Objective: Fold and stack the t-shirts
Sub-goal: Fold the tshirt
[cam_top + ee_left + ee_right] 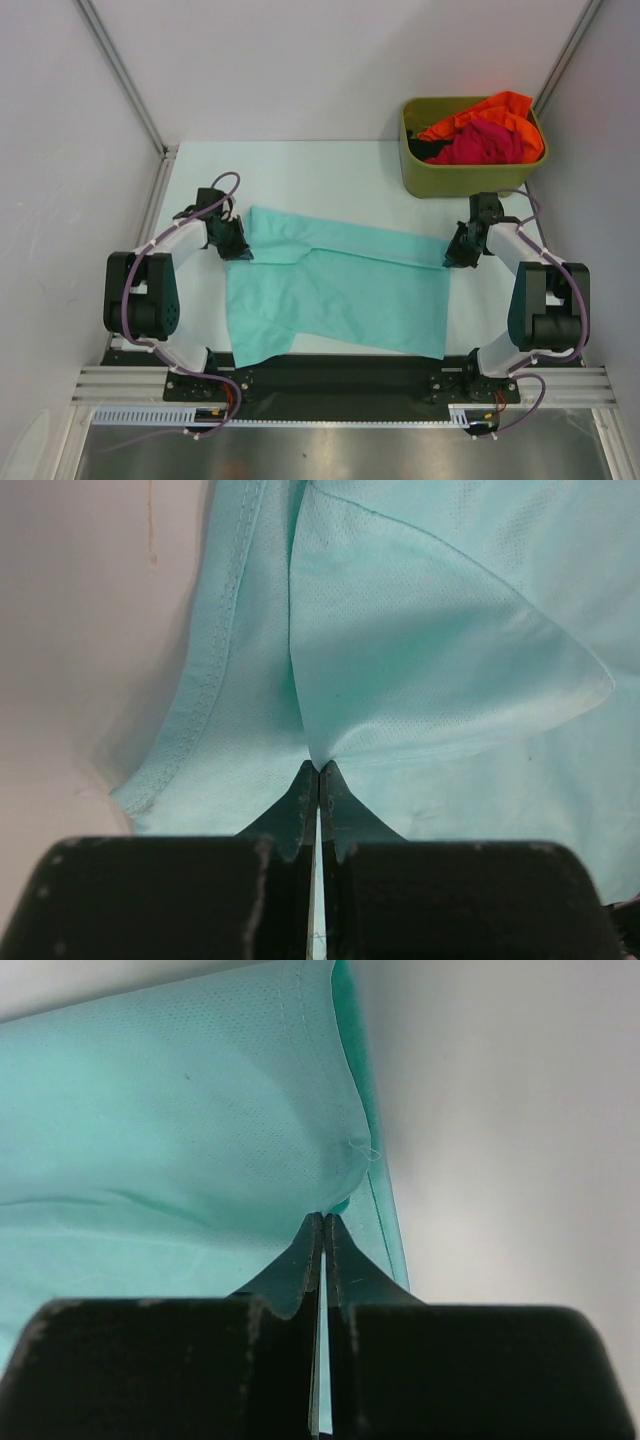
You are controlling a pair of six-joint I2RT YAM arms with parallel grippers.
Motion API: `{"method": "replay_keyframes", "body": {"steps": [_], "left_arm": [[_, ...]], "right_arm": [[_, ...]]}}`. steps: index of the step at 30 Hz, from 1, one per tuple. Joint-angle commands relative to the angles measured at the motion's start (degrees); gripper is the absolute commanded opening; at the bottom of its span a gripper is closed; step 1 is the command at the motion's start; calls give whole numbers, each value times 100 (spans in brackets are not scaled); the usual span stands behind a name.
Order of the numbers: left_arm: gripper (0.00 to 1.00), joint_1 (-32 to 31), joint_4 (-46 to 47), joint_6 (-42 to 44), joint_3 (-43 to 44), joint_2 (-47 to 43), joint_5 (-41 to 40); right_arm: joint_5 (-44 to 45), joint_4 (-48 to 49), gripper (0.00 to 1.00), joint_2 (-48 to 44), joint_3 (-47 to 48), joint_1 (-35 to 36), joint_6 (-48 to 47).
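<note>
With the left pincer (318,770) and the right pincer (322,1218) each closed on an edge of the teal t-shirt (340,295), spread on the counter (300,175) near-left of the olive bin (450,180), I think both should let go of the folded-over flap.

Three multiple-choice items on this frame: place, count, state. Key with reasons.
1. The olive-green plastic bin stands at the white table's: A far right corner B near left corner C middle
2. T-shirts spread on the table: A one B two C three
3. The left gripper and right gripper: A both open B both shut on the teal cloth t-shirt C one open

1A, top view shows it there. 2A, the orange t-shirt and magenta t-shirt sit bunched in the bin. 3B, both wrist views show jaws pinching teal cloth.
</note>
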Motion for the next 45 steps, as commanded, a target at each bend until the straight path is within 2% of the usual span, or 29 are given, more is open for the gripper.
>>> {"method": "replay_keyframes", "body": {"steps": [1, 15, 18, 20, 21, 22, 23, 24, 25, 28, 30, 32, 33, 34, 35, 36, 40, 43, 45], "left_arm": [[0, 35, 137, 74, 5, 4, -85], [0, 44, 181, 118, -109, -75, -112], [1, 44, 103, 162, -118, -75, -156], [9, 44, -73, 179, -109, -266, -444], [37, 44, -91, 188, -144, -442, -490], [52, 44, -74, 205, -249, -696, -560], [64, 44, -48, 206, -294, -1143, -630], [72, 44, 66, 188, -320, -1356, -657], [73, 44, 145, 188, -312, -1489, -666], [73, 44, 724, 65, -207, -1552, -569], [74, 61, 1250, 12, -58, -1019, -386], [73, 61, 1262, 91, 574, -412, -148], [70, 61, 1297, 135, 968, 113, -156], [69, 61, 1332, 109, 1137, 319, -226], [64, 79, 1341, 109, 1295, 495, -174], [61, 105, 1463, 100, 1549, 697, -95], [56, 114, 1894, -162, 1841, 1286, 291], [53, 105, 1904, -356, 2035, 1541, 327], [54, 105, 1930, -401, 2044, 1752, 354]], "right_arm": [[88, 43, 0, 87, 219, 20, -64], [132, -36, 0, 202, 166, 20, 24], [202, -246, 5, 263, 262, 20, -2], [429, -527, 23, 185, 568, 107, -159], [570, -772, 32, 106, 701, 168, -222], [649, -826, 48, -138, 807, 213, -300], [650, -853, 53, -236, 999, 422, -414], [650, -810, 59, -342, 1053, 502, -424], [624, -722, 66, -465, 1062, 555, -407], [598, -73, 71, -536, 826, 591, -126], [528, 427, 72, -370, 677, 539, 110], [492, 579, 72, -71, 719, 486, 200], [483, 640, 72, 51, 833, 468, 200], [448, 667, 70, 131, 904, 459, 191], [413, 719, 68, 288, 974, 433, 174], [361, 755, 66, 342, 1053, 372, 173], [45, 948, 43, 623, 1133, 275, 278], [-96, 1027, 36, 852, 1133, 274, 357], [-114, 1141, 35, 957, 1080, 274, 419]]}}
